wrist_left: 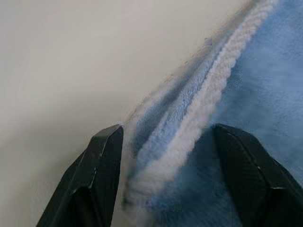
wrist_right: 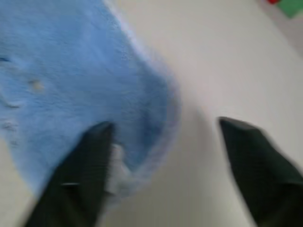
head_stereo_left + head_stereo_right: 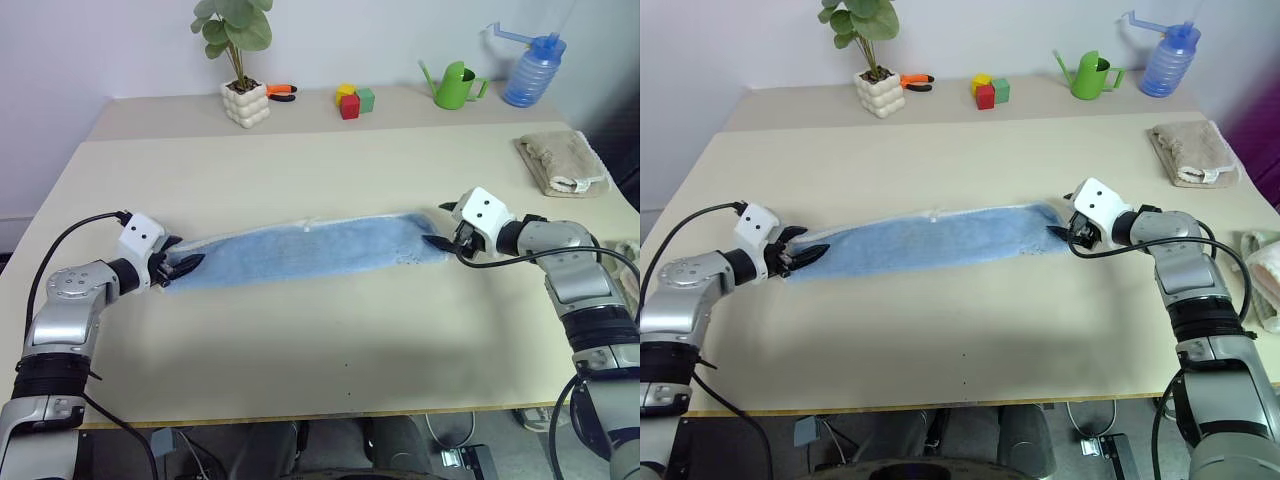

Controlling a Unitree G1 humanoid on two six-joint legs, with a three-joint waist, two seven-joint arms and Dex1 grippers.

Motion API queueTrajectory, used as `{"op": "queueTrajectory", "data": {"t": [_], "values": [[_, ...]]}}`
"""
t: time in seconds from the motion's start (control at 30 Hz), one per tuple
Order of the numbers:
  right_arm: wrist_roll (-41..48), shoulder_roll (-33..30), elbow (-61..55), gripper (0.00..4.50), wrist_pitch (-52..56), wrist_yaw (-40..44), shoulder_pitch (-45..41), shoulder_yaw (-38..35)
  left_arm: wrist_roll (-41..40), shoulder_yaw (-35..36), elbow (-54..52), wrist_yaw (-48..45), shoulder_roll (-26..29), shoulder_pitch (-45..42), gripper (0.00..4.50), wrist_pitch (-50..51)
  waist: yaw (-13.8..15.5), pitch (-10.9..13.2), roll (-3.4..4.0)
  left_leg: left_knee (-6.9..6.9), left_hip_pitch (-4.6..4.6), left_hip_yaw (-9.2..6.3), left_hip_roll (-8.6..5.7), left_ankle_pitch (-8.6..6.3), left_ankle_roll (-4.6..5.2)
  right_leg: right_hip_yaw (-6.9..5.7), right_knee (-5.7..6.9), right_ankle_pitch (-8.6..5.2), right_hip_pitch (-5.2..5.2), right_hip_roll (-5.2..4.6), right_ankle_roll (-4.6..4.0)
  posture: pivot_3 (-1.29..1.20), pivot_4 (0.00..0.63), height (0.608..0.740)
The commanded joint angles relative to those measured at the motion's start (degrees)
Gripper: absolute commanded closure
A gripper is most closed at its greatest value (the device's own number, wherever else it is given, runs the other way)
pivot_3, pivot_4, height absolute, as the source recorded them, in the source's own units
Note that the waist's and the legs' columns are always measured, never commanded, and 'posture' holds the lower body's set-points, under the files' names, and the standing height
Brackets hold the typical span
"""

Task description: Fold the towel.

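Towel (image 3: pixel 305 250): long strip lying left to right across frame middle | left gripper (image 3: pixel 186 266) at its left end, fingers apart | right gripper (image 3: pixel 445 238) at its right end, fingers apart, holding nothing

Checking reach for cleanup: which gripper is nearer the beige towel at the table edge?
Right. The right gripper sits at the blue towel's right end, with the beige towel just beyond it. The left gripper is at the blue towel's far opposite end.
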Motion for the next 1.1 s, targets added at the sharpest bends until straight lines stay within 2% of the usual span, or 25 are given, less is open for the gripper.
{"op": "queueTrajectory", "data": {"t": [0.03, 0.17, 0.27, 0.4, 0.5, 0.63, 0.8, 0.9, 1.0, 1.1], "values": [[-2.0, 0.5, 1.2, 0.77, -2.5, -5.1, -2.4, -2.0, -0.5, 3.3, 0.6, 4.0, -0.7, -1.9, 1.69, -0.4, 0.0, 0.0, 0.0, 0.0, 0.0, 0.01, 0.0, 0.0, 0.0, 0.0, 0.0, 0.0, -0.01, 0.0, 0.0, 0.0, 0.15, 0.733], [-1.9, 0.1, 0.3, 0.77, -1.5, -7.7, -1.8, -3.7, -0.8, 6.1, 2.0, 8.8, -1.8, -2.0, 1.69, -0.8, -0.1, 0.0, -0.01, -0.01, 0.0, 0.06, 0.0, 0.0, -0.01, 0.05, 0.01, 0.0, -0.04, 0.01, 0.0, 0.0, 0.15, 0.733], [1.7, -0.8, -4.8, 0.01, 3.1, -6.5, 1.4, -6.7, -4.9, 10.8, 1.4, 10.6, -3.2, -1.6, 1.69, 1.4, 0.0, 0.0, -0.01, -0.01, -0.03, 0.11, 0.0, 0.0, 0.0, 0.09, 0.0, 0.0, -0.08, 0.01, 0.01, 0.0, 0.15, 0.733], [8.9, -1.4, -17.5, 0.01, 12.4, -3.6, 10.2, -12.0, -9.6, 17.7, 2.6, 15.3, -4.3, -1.9, 1.69, 5.9, 0.2, 0.0, -0.06, 0.02, -0.05, 0.11, 0.01, -0.01, 0.02, 0.09, 0.0, 0.01, -0.08, 0.0, 0.03, 0.0, 0.15, 0.733], [17.2, -0.2, -28.1, 0.01, 23.1, -3.9, 17.0, -17.4, -11.2, 18.8, -0.8, 14.5, -4.7, 0.2, 1.69, 6.4, 0.4, 0.0, -0.06, 0.04, -0.05, 0.11, 0.01, -0.02, 0.04, 0.11, 0.0, 0.03, -0.06, 0.0, 0.06, 0.0, 0.15, 0.733], [29.2, 2.5, -40.8, 0.01, 38.0, -6.7, 24.5, -23.6, -11.0, 14.4, -11.1, 10.3, -4.9, 4.0, 1.69, 5.1, 0.4, -0.1, -0.1, 0.08, -0.03, 0.13, 0.02, -0.17, 0.29, 0.15, -0.02, 0.05, -0.01, 0.0, 0.09, 0.0, 0.15, 0.733], [43.9, 6.8, -49.7, 0.01, 54.2, -13.0, 29.7, -29.0, -13.2, 3.4, -28.5, 2.1, -6.5, 7.5, 1.69, 6.0, 0.6, -0.1, -0.14, 0.12, -0.02, 0.12, 0.01, -0.29, 0.49, 0.15, -0.1, 0.08, 0.11, -0.03, 0.13, 0.0, 0.15, 0.733], [47.3, 8.6, -51.0, 0.01, 59.2, -17.5, 30.9, -29.8, -14.3, -1.4, -33.9, 1.1, -7.8, 7.5, 1.69, 9.1, 0.4, -0.1, -0.13, 0.13, 0.0, 0.15, 0.01, -0.31, 0.52, 0.16, -0.14, 0.09, 0.13, -0.03, 0.14, 0.0, 0.15, 0.733], [48.2, 13.8, -51.0, 0.01, 63.0, -25.8, 31.3, -29.7, -12.7, -9.4, -38.6, -1.2, -9.1, 6.8, 1.69, 8.9, 0.4, -0.1, -0.12, 0.04, 0.05, 0.25, 0.13, -0.31, 0.52, 0.19, -0.14, 0.08, 0.1, -0.01, 0.14, 0.0, 0.15, 0.733], [49.5, 17.5, -50.8, 0.01, 65.4, -30.9, 30.4, -30.1, -14.0, -11.0, -39.6, -1.0, -10.6, 6.2, 1.69, 9.9, 0.4, -0.1, -0.11, 0.04, 0.04, 0.32, 0.14, -0.31, 0.52, 0.24, -0.14, 0.09, 0.08, 0.02, 0.14, 0.0, 0.15, 0.733]]}}
